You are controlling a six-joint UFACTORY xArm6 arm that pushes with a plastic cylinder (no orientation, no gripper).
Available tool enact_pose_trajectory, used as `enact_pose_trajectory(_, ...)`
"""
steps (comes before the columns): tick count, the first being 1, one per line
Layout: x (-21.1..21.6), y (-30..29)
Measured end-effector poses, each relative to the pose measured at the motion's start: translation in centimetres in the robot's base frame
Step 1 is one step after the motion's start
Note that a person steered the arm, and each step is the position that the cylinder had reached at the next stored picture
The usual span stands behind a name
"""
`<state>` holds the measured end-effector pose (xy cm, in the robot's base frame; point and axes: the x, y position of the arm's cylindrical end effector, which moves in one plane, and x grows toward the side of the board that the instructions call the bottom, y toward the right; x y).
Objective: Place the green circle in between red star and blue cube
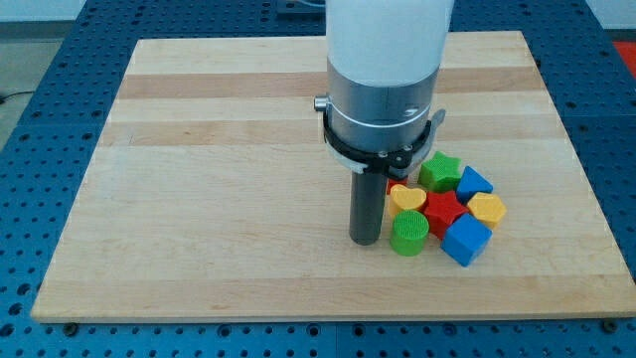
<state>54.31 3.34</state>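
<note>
The green circle point(408, 234) stands on the wooden board, touching the red star point(443, 211) on its upper right. The blue cube point(466, 240) sits just right of the green circle and below the red star. My tip point(366, 239) rests on the board just left of the green circle, close to it or touching it.
A yellow heart point(406, 198), a green star point(439, 171), a blue triangle-like block point(473, 182) and a yellow block point(487, 209) cluster around the red star. A red block point(392, 184) is partly hidden behind the rod. The board's point(199, 199) right edge lies beyond the cluster.
</note>
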Motion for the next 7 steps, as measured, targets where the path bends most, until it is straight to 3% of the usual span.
enact_pose_trajectory(5, 1.3, 0.1)
enact_pose_trajectory(7, 1.5, 7.0)
